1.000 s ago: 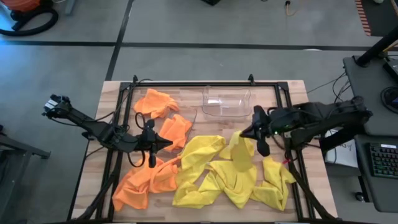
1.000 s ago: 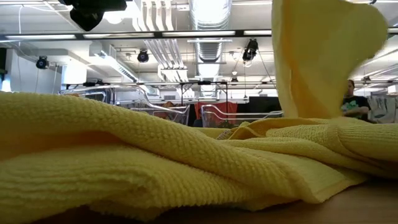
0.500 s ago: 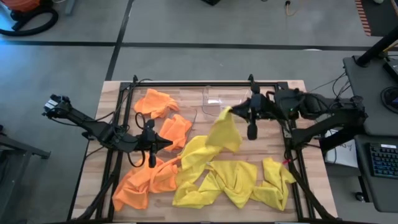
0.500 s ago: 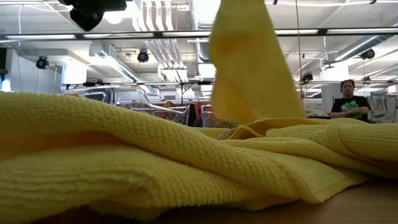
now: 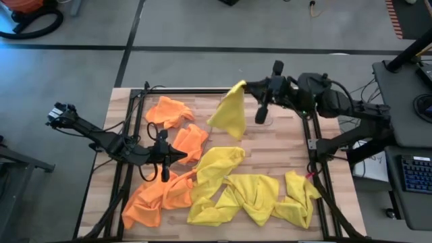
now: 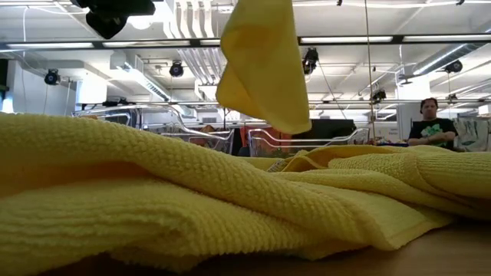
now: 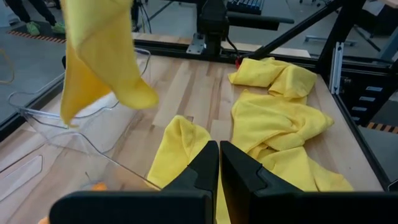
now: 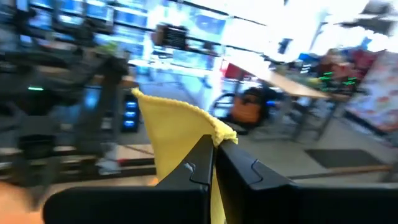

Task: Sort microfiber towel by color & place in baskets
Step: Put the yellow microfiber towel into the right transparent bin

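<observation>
Near the upper middle of the high view, the right claw (image 5: 244, 86) is clamped on a corner of a yellow towel (image 5: 229, 116), which hangs free above the counter (image 5: 283, 145). A second ago that towel was only just lifted off the yellow heap at the lower right; half a second ago it was halfway up the frame; now it has swung to the far edge and covers the spot where the clear basket (image 7: 93, 130) stood in the earlier high views. The left wrist view shows the towel dangling just over that basket's rim, so the drop looks close, though the towel is not yet in.

At the left of the high view, the left claw (image 5: 182, 155) waits with its fingers together, empty, beside the orange towels (image 5: 177, 128). More orange cloth (image 5: 152, 199) lies at the lower left, and the yellow pile (image 5: 253, 192) spreads across the lower right, so most of the sorting seems left to do.

The counter is pale wood planking inside a black metal frame (image 5: 310, 145). Around it is grey floor with dark cables; the low view, half filled by yellow cloth, shows a workshop with ceiling lights and a person (image 6: 430, 126) seated far off at the right.
</observation>
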Available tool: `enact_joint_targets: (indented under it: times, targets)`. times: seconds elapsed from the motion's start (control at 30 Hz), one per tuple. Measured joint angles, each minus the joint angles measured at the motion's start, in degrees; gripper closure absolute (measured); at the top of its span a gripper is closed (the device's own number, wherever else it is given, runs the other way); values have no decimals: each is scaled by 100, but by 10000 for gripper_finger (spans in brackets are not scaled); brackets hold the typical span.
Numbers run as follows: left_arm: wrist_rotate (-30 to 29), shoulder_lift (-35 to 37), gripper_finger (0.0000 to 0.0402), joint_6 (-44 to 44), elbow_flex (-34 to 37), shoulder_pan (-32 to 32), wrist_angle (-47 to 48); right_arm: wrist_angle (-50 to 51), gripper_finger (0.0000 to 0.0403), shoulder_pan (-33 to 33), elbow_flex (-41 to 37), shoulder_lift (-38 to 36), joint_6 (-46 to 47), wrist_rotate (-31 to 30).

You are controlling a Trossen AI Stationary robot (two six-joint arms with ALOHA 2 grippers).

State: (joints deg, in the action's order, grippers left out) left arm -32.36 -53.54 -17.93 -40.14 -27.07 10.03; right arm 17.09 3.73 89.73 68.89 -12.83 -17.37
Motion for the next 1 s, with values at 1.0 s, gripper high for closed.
enact_joint_targets:
  times: [1.0]
  targets:
    - [-3,0,402,2,2,0,73,904,394,1822,-103,772,-7,490]
